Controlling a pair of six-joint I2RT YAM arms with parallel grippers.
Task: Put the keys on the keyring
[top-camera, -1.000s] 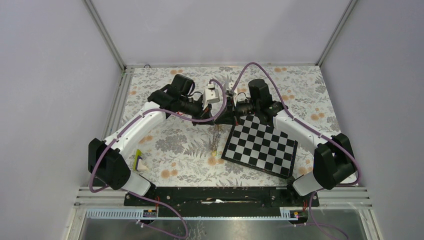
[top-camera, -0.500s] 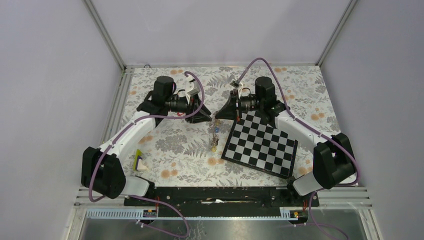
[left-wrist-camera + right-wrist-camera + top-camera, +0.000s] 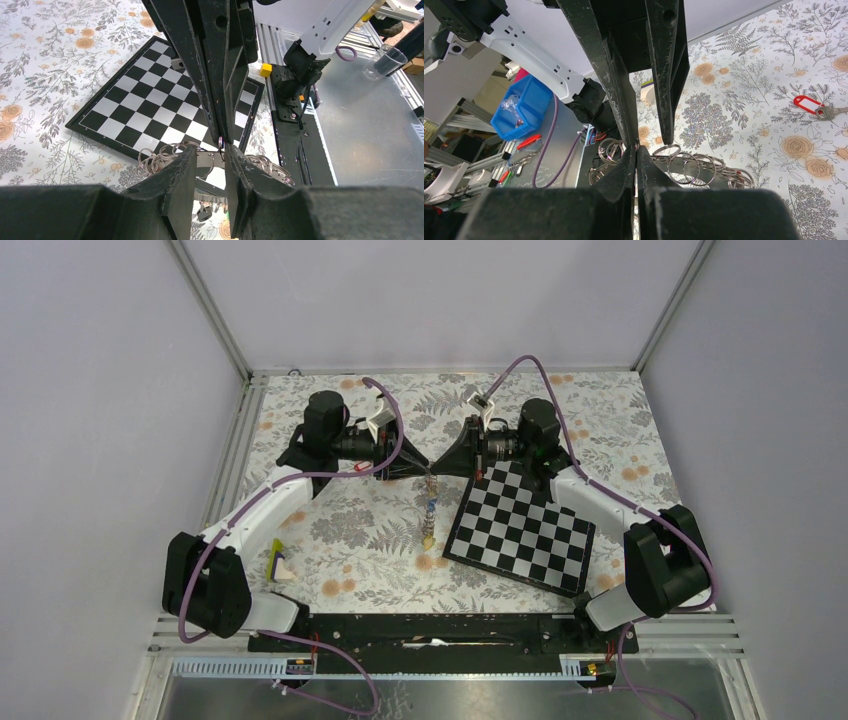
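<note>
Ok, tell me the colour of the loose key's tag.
The tag is red, clearest in the right wrist view.

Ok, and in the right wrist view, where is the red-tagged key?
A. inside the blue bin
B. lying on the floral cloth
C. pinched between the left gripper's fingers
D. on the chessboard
B: the red-tagged key lies flat on the floral cloth, with nothing gripping it.
</note>
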